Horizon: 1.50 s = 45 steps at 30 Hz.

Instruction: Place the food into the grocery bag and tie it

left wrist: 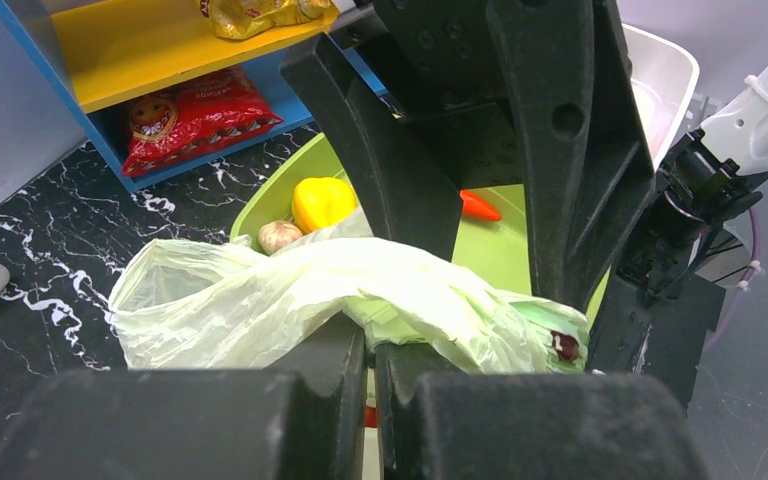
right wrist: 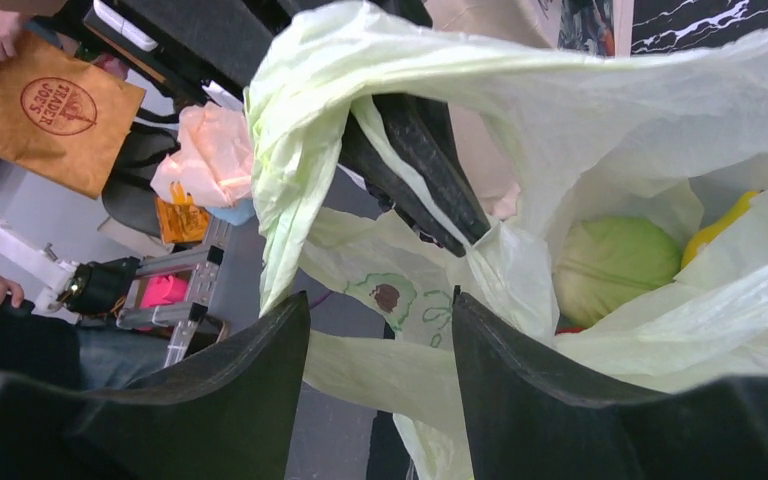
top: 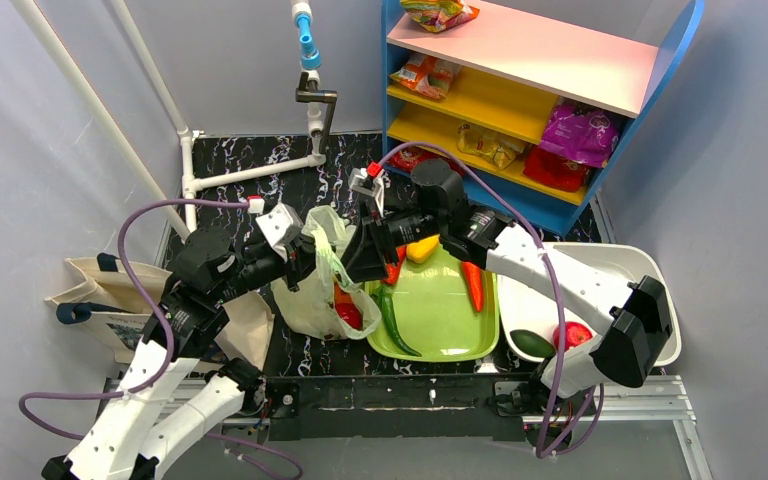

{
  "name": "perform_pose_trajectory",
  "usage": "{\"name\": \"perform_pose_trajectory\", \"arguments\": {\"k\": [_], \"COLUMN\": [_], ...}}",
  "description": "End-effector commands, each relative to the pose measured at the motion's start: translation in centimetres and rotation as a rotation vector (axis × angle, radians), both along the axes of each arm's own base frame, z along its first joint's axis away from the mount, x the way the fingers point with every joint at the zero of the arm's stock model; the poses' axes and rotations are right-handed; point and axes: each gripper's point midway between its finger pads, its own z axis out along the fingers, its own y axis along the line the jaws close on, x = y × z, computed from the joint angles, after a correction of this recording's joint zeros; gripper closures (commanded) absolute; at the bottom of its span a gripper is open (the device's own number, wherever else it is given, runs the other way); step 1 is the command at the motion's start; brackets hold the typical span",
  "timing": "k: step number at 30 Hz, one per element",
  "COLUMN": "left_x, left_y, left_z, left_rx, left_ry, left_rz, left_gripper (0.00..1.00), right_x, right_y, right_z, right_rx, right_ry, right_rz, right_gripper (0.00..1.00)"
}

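Crinkly translucent pale-green film forms the grocery bag [top: 310,290], slumped mid-table, and a round cabbage [right wrist: 615,265] is seen inside. Its rim is pinched by the left gripper [left wrist: 370,365], pressed together. The right gripper [right wrist: 378,310] is spread, with loose film between its fingers. A glossy green tray [top: 450,322] holding a carrot [top: 473,285] is set at the bag's 3 o'clock on the black marbled tabletop [top: 260,195].

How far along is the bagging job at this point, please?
Done: a cabbage already sits in the bag. In hand: the left gripper is shut on the bag's edge; the right gripper stands open at the mouth, plastic between its fingers. Left: a pepper and a carrot lie on the tray, packets sit on the shelf, and the bag is untied.
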Motion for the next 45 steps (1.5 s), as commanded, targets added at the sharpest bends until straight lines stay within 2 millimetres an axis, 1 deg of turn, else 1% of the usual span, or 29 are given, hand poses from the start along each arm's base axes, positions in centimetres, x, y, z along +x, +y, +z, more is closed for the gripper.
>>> {"name": "perform_pose_trajectory", "arguments": {"k": [1,5,12,18,22,25,28,31,33,37,42,45], "left_x": [-0.1,-0.1,-0.1,-0.3,-0.3,-0.3,-0.3,-0.4,-0.5,-0.4,-0.2,0.0], "left_y": [0.3,0.3,0.4,0.6,0.7,0.6,0.6,0.7,0.7,0.8,0.8,0.9], "left_z": [1.2,1.1,1.2,1.4,1.3,1.3,1.3,1.3,1.2,1.2,1.1,1.3], "left_rx": [-0.022,-0.025,-0.028,-0.021,-0.019,-0.019,-0.023,-0.023,-0.022,-0.020,-0.014,-0.006], "left_ry": [-0.006,0.000,0.002,0.002,0.003,0.003,0.004,0.003,0.003,0.000,-0.001,-0.013], "left_rz": [0.024,0.024,0.030,0.031,0.036,0.036,0.035,0.034,0.034,0.039,0.043,0.053], "left_gripper": [1.00,1.00,1.00,1.00,1.00,1.00,1.00,1.00,1.00,1.00,1.00,1.00], "right_x": [-1.6,-1.1,-0.5,-0.2,-0.3,0.8,2.6,3.8,4.1,3.3,0.3,-1.5], "right_y": [-0.4,0.5,2.5,3.2,3.4,3.8,4.1,4.2,4.2,4.3,3.9,3.0], "right_z": [2.6,2.6,2.4,2.8,2.5,1.6,0.7,0.3,0.3,0.4,0.9,1.4], "right_rx": [0.137,0.129,0.135,0.162,0.145,0.100,0.060,0.039,0.037,0.053,0.108,0.130], "right_ry": [-0.088,-0.106,-0.126,-0.146,-0.152,-0.163,-0.169,-0.184,-0.198,-0.206,-0.184,-0.166], "right_rz": [0.056,0.010,-0.050,-0.069,-0.065,-0.126,-0.227,-0.295,-0.305,-0.247,-0.081,0.009], "right_gripper": [0.37,0.34,0.34,0.33,0.33,0.33,0.33,0.34,0.34,0.35,0.35,0.34]}}
